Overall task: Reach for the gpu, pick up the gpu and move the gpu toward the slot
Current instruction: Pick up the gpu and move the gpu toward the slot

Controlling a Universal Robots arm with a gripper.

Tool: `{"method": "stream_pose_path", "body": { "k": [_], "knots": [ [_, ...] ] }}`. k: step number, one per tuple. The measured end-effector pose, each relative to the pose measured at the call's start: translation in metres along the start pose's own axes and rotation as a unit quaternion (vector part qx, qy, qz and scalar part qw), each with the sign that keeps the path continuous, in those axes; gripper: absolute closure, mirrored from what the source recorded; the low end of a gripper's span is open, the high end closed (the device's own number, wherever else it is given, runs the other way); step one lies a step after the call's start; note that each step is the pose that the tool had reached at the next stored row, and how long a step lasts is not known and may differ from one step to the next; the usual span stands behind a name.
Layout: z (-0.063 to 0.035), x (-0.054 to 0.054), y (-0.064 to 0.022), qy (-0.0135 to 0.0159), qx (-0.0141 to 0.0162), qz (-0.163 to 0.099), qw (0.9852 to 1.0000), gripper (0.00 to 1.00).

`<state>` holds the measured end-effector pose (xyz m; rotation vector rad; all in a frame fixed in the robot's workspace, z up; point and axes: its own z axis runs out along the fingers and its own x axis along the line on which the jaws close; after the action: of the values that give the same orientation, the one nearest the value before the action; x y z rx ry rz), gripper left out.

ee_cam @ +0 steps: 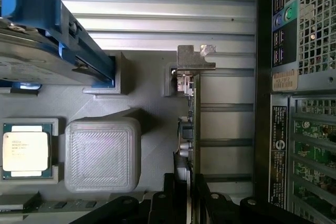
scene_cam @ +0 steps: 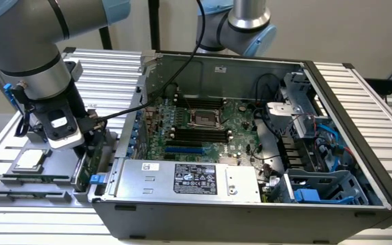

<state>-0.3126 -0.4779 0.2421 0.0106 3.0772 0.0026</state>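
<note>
Green gpu [ee_cam: 193, 124] is standing on edge in the grey tray [ee_cam: 152, 93], with its silver bracket [ee_cam: 195, 59] at the end away from the gripper [ee_cam: 186, 200], and it is sitting just beside the outer wall of the open case [scene_cam: 250, 214]. Jaws are sitting narrow, one black finger on each face of the card's near end, pinching it while it is resting in its holder. CPU [ee_cam: 25, 148] is lying flat in the same tray, apart from the card.
</note>
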Motion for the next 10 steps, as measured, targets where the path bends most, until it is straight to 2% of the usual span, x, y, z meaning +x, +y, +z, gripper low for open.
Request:
{"method": "stream_pose_path", "body": {
  "k": [3, 10],
  "knots": [
    [-0.0027, -0.001, 0.0000, 0.0047, 0.0001, 0.000, 1.0000, 0.74],
    [-0.0144, -0.006, 0.0000, 0.0218, 0.0002, 0.000, 0.9998, 0.74]
  ]
}}
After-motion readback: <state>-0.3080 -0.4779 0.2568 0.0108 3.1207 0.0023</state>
